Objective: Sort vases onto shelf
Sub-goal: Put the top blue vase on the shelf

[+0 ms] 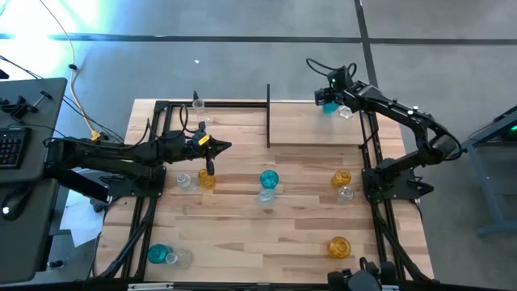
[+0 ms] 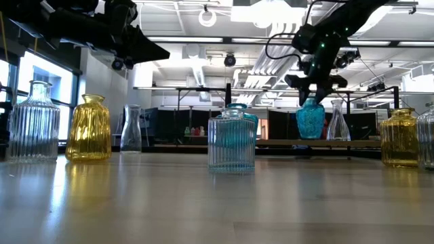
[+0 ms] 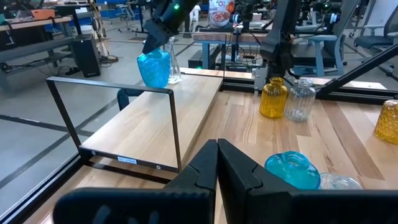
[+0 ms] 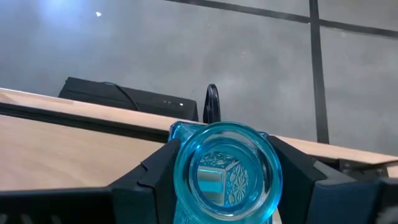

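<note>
The shelf (image 1: pixel 315 125), a light-wood board in a black frame, lies at the table's far right. At its far right corner my right gripper (image 4: pixel 227 180) is shut on a teal vase (image 2: pixel 310 119), next to a clear vase (image 1: pixel 346 112) standing on the board. My left gripper (image 1: pixel 222 146) hovers shut and empty over the table's left middle, above an amber vase (image 1: pixel 207 179) and a clear one (image 1: pixel 184 179). Other vases stand on the tabletop: a teal (image 1: pixel 269 179) and clear pair at the centre, and an amber (image 1: pixel 341 178) and clear pair to the right. My right gripper pinches the teal vase's neck (image 4: pixel 180 186) just under its round rim, one finger (image 4: pixel 155 177) on either side. The fingers slant down from the table's right side. The vase stands about upright, its base (image 3: pixel 153 84) at the shelf board; whether it rests there I cannot tell.
More vases stand near the front: an amber one (image 1: pixel 338 246) at the right, a teal (image 1: pixel 158 255) and clear pair at the left. A clear vase (image 1: pixel 198 106) stands at the far left. The shelf's black upright post (image 1: pixel 268 113) rises at its left end.
</note>
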Available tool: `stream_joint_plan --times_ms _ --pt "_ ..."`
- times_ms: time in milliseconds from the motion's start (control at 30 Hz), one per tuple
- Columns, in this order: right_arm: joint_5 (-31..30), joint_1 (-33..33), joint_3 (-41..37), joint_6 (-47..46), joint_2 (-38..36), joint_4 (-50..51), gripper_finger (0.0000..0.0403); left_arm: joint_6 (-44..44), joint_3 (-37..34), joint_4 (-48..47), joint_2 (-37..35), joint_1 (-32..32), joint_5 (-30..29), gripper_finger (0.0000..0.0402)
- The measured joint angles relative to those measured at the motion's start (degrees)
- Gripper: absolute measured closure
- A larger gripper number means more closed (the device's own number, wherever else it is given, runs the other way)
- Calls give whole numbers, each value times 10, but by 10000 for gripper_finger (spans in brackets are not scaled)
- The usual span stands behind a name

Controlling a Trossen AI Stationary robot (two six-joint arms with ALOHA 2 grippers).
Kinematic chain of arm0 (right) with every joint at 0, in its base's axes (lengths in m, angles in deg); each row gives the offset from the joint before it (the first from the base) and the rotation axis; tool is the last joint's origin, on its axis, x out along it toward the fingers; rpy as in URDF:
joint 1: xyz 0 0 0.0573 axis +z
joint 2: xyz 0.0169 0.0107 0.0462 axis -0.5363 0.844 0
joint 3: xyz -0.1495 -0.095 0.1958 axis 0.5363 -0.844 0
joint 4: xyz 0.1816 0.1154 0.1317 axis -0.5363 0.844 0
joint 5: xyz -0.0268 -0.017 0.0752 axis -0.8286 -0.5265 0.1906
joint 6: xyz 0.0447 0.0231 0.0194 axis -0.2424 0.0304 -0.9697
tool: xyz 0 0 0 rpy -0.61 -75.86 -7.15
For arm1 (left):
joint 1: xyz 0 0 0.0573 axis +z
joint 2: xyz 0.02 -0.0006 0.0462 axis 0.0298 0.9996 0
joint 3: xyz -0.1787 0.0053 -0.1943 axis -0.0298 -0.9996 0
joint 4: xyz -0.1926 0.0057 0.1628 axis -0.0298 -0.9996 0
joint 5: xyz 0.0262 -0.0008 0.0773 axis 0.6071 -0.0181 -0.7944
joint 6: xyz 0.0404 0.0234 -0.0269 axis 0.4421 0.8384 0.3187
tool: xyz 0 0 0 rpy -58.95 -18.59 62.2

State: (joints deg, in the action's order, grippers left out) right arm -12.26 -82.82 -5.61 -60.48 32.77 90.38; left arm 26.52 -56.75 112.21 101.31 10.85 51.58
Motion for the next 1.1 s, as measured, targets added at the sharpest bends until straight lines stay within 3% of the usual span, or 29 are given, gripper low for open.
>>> stream_joint_plan --times_ms 400,600,1100 --pt "-8 2 3 -12 35 -12 224 -7 0 0 0 -2 0 401" --pt "2 2 1 -12 29 -7 201 -15 0 0 0 -2 0 401" --pt "-7 2 0 -15 23 -3 194 -21 0 1 0 -2 0 401"
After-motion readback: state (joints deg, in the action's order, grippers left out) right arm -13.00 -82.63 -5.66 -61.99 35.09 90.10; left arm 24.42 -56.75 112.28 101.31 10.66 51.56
